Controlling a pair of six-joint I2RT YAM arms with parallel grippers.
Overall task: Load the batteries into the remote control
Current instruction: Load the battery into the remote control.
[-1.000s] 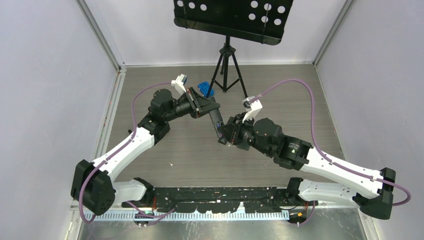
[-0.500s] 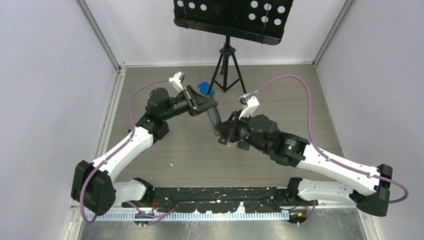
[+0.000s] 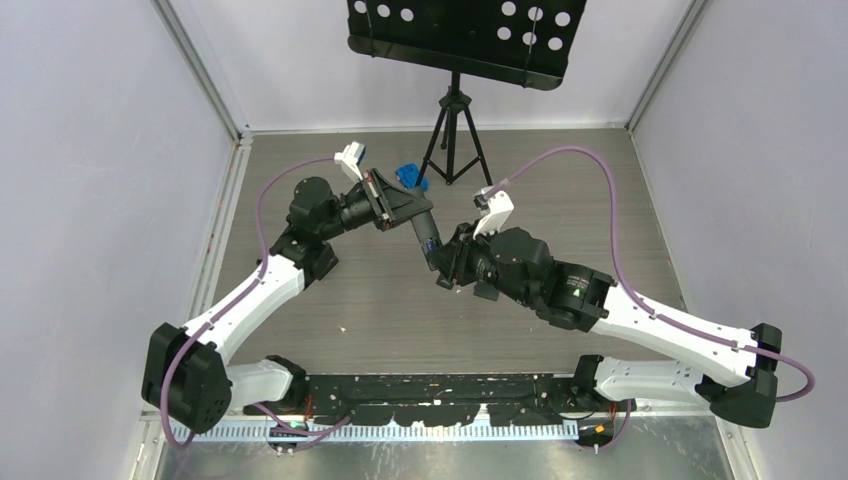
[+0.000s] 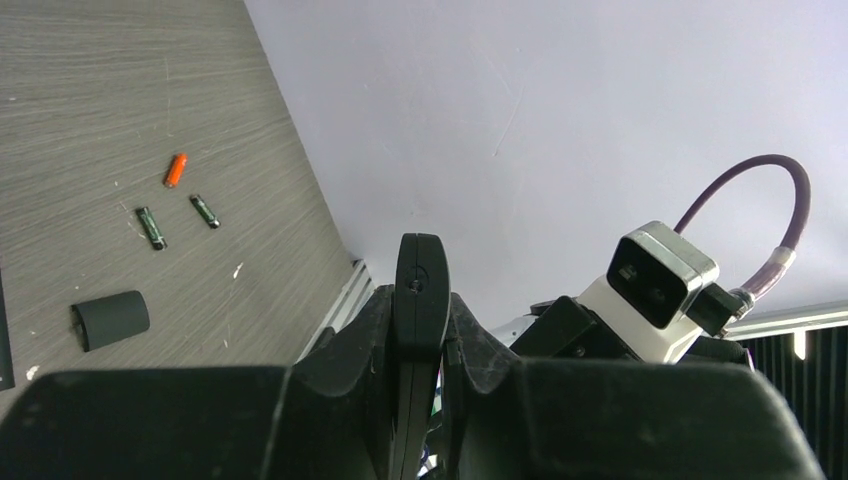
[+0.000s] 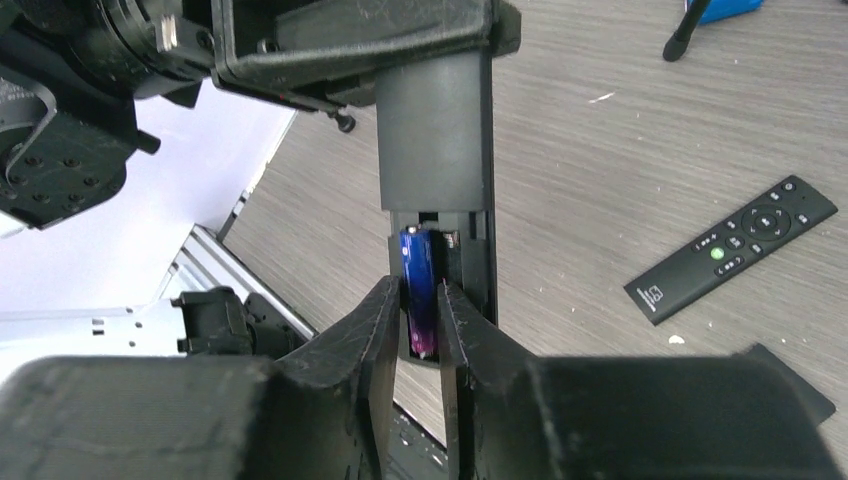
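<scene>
My left gripper (image 3: 420, 222) is shut on the remote control (image 3: 432, 245), a slim black bar held in the air edge-on (image 4: 421, 290). The right wrist view looks into its open compartment (image 5: 432, 130), where a purple battery (image 5: 418, 285) lies in a slot. My right gripper (image 5: 420, 310) flanks that battery, jaws slightly parted with a thin gap at each side. On the table lie an orange battery (image 4: 175, 169) and two dark green ones (image 4: 151, 227) (image 4: 204, 210).
A second black remote with pale buttons (image 5: 745, 245) lies on the table. A curved black cover piece (image 4: 110, 318) rests near the loose batteries. A tripod (image 3: 455, 140) and a blue object (image 3: 408, 177) stand at the back, with side walls close.
Both grippers shifted slightly to the left and away with the remote between them. The right jaws have eased apart a little around the purple battery.
</scene>
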